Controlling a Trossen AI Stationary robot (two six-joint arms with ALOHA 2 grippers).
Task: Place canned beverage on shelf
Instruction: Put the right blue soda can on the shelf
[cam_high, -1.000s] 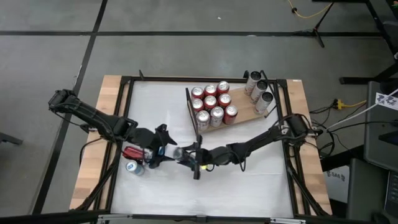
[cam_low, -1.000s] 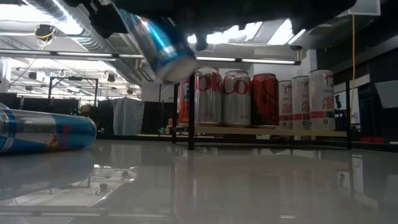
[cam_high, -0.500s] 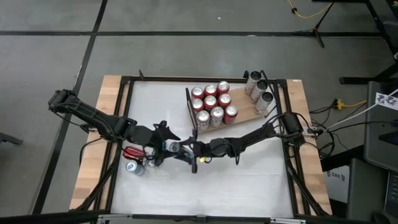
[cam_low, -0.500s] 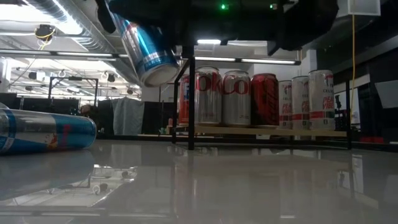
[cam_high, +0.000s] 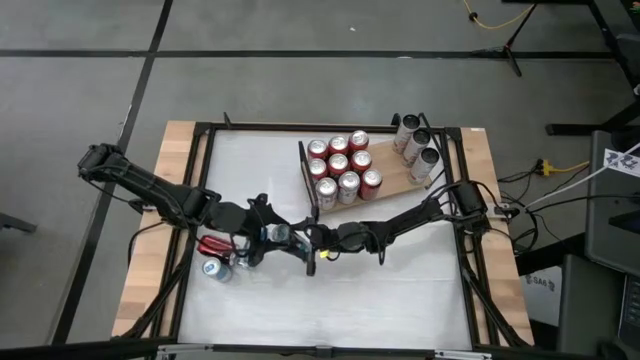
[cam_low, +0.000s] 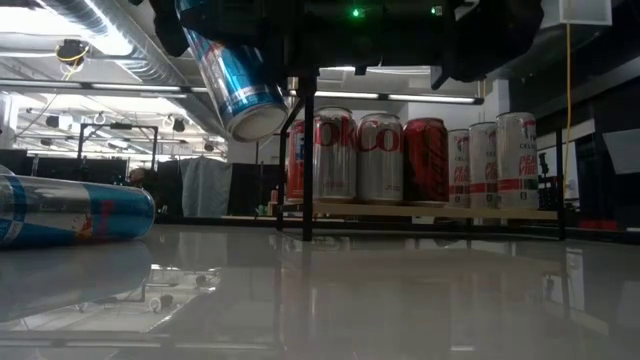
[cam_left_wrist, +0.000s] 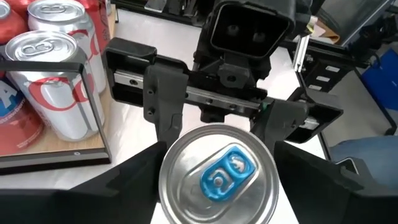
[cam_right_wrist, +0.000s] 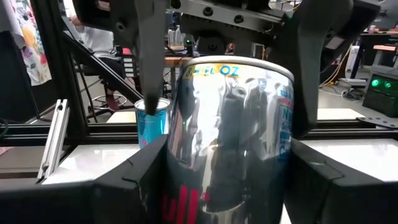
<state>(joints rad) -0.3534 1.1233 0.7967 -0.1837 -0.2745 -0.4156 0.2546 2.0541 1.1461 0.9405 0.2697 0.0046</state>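
Note:
A slim blue-and-silver can (cam_high: 283, 237) hangs in the air over the table's middle, held in my right gripper. In the low view the can (cam_low: 240, 85) is tilted, its silver base lowest. In the left wrist view its tab end (cam_left_wrist: 217, 177) faces the camera. My right gripper (cam_high: 300, 240) has come level from the right and holds the can. Its fingers (cam_right_wrist: 140, 183) stand on either side of the can's body (cam_right_wrist: 230, 137). The shelf (cam_high: 395, 187), with a dark rail (cam_high: 308, 180), holds several red cans and five silver ones. My left gripper is closing on the can's upper part, near the tab-end rim (cam_left_wrist: 166, 180), between its two fingers (cam_right_wrist: 149, 68). The fingers slant down from the table's left and run along the can's length. The can is lifted clear and tilted, its base (cam_low: 258, 120) pointing down. My right gripper's fingers hold the can's lower half (cam_right_wrist: 186, 186).
A red can (cam_high: 213, 244) and a blue can (cam_high: 213, 267) lie on the table behind my left gripper. The blue can (cam_low: 70, 212) shows on its side in the low view. The shelf (cam_low: 430, 212) stands at the far right. Dark frame bars edge the table.
My right gripper has moved toward the table's left, still holding the can. My left gripper has turned a little, and the can has tipped more upright while staying lifted.

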